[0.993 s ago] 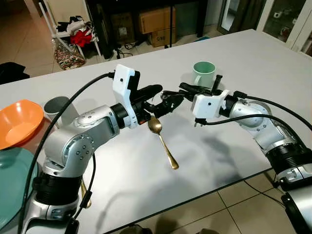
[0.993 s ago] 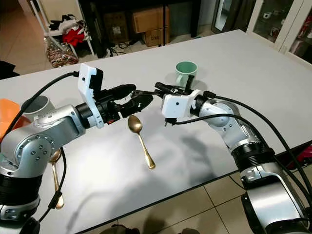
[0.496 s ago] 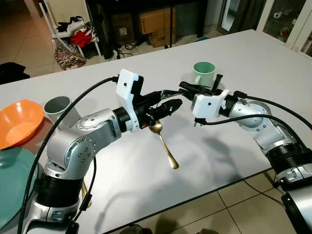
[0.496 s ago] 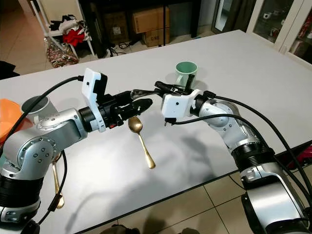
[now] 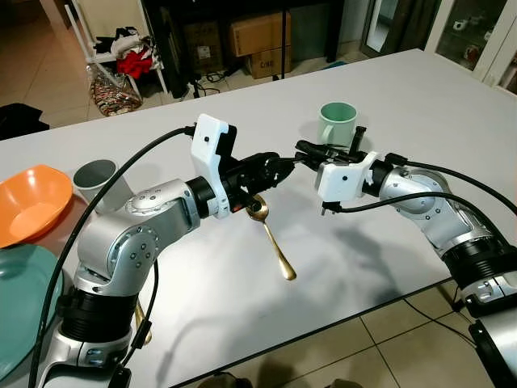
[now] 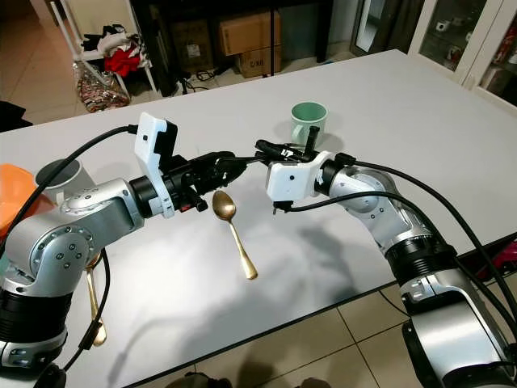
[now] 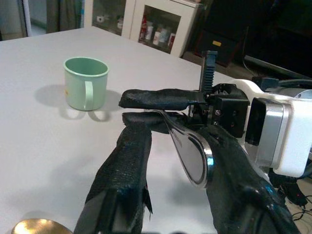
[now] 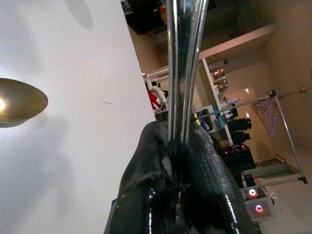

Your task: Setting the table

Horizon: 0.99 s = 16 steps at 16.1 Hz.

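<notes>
A: Left eye view first. What's on the white table?

B: A gold spoon lies at the centre, bowl toward the upper left, handle running down to the lower right. A mint green mug stands above and right of centre. At the left edge sit an orange bowl, a grey cup and a teal plate. A second gold spoon lies at the lower left of the right eye view, half hidden by the left arm.

A: And what's in the way?

B: Both arms meet over the middle, just above the gold spoon's bowl. Cardboard boxes and a rack of clothes stand on the floor beyond the table, along the top.

A: The silver spoon?

B: The silver spoon is off the table, between the two grippers. Its long axis runs roughly level, left to right in the eye views, bowl toward the left arm.

A: The grippers?

B: The right gripper is clamped on the handle. The left gripper has its fingers narrowly apart on either side of the bowl; I cannot tell whether they grip it.
</notes>
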{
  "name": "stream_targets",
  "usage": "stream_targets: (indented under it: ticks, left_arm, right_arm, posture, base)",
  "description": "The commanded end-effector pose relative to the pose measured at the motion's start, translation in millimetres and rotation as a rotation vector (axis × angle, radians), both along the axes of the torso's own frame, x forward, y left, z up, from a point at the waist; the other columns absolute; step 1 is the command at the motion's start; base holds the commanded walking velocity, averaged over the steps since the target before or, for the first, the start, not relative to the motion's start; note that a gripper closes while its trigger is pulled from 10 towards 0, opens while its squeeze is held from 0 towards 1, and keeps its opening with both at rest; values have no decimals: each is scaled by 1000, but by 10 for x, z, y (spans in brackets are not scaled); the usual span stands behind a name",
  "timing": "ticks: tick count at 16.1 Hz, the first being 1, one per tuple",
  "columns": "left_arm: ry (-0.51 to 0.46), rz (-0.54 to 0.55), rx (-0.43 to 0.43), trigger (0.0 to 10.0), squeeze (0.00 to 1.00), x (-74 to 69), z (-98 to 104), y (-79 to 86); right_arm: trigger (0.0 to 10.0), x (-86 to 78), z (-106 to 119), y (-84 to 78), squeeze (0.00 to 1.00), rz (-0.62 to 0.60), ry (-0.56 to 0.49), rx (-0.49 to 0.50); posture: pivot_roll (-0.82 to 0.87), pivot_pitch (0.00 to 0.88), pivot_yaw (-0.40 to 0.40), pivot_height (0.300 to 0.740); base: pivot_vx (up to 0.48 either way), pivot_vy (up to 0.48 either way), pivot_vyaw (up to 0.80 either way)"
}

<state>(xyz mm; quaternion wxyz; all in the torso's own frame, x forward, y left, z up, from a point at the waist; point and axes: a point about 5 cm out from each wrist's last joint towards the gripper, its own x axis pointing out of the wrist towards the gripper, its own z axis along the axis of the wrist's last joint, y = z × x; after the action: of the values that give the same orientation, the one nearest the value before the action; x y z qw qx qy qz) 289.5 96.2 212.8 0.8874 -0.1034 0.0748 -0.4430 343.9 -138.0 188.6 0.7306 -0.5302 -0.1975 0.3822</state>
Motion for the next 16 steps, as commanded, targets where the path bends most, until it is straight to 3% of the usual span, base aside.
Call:
stream_targets:
  ticks: [1, 16]
  left_arm:
    - [-5, 18, 15, 0, 0, 25, 13, 45]
    - [-4, 43, -3, 0, 0, 48, 10, 41]
  right_arm:
    - [10000, 8, 34, -3, 0, 5, -21, -12]
    - [10000, 18, 34, 2, 0, 11, -31, -32]
  posture:
    - [-98, 24, 131, 740]
    - [-102, 16, 129, 740]
  base:
    - [0, 0, 0]
    - [0, 0, 0]
